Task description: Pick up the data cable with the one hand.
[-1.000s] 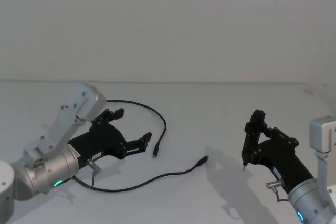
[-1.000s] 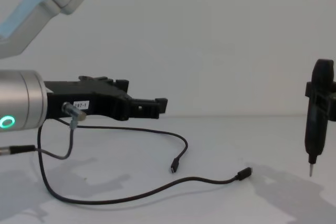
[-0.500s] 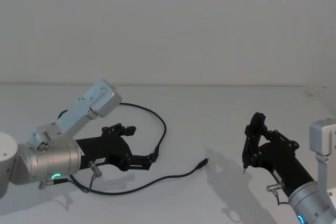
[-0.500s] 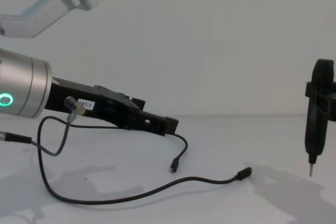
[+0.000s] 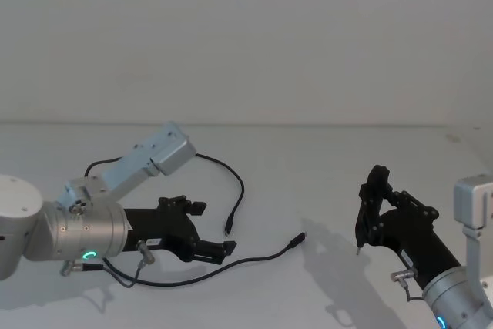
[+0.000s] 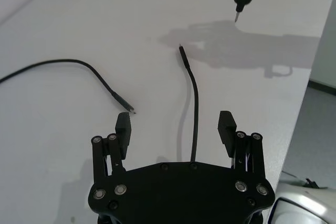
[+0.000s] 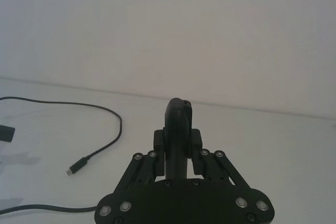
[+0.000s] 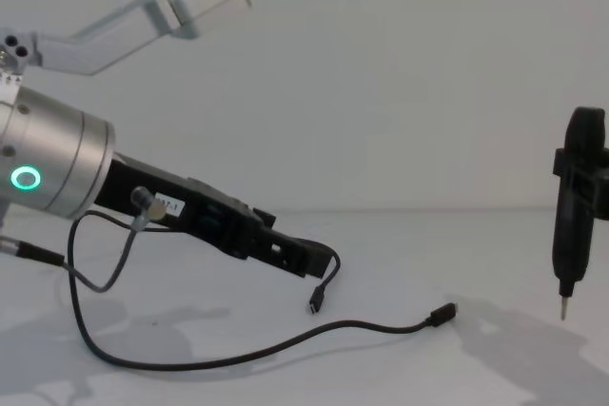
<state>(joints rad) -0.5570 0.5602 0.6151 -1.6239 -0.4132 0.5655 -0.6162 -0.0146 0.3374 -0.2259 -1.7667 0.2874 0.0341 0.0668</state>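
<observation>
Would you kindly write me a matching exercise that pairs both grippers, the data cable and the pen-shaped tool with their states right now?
1. left gripper
2. right gripper
3. data cable
4. pen-shaped tool

A. lies curving on the table
B. upright, metal tip pointing down
C. open, angled down over the cable
D. shut around a black tool

Pairs: 1-C, 2-D, 3-A, 4-B.
</observation>
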